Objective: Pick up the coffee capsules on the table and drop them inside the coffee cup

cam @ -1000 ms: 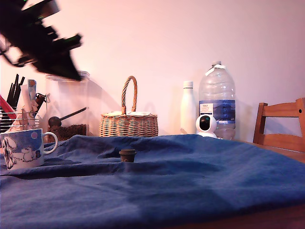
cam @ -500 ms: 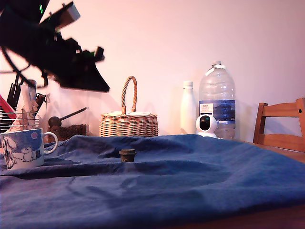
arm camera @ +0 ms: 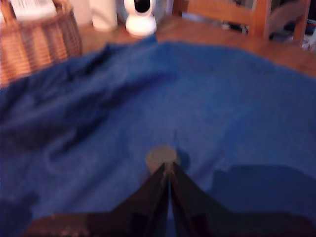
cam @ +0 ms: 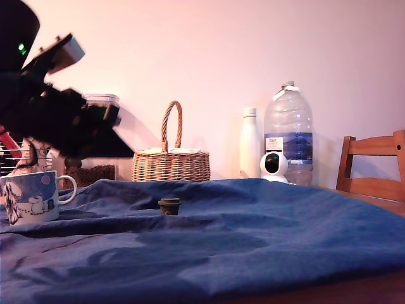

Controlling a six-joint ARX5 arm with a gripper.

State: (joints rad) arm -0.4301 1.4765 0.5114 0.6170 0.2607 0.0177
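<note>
One dark brown coffee capsule stands on the rumpled blue cloth, left of centre in the exterior view. The coffee cup, a blue and white mug with a white handle, sits on the cloth at the exterior view's far left. My gripper hangs blurred above the cloth, between the cup and the capsule and higher than both. In the wrist view its fingers are pressed together with nothing between them. The capsule lies on the cloth just beyond the gripper.
Behind the cloth stand a wicker basket, a white bottle, a large water bottle and a small white camera. A clear canister and a utensil rack are behind the cup. A wooden chair is at the exterior view's right.
The arm has swung from high over the cup towards the exterior view's right, then dropped lower. Capsule and cup have not moved.
</note>
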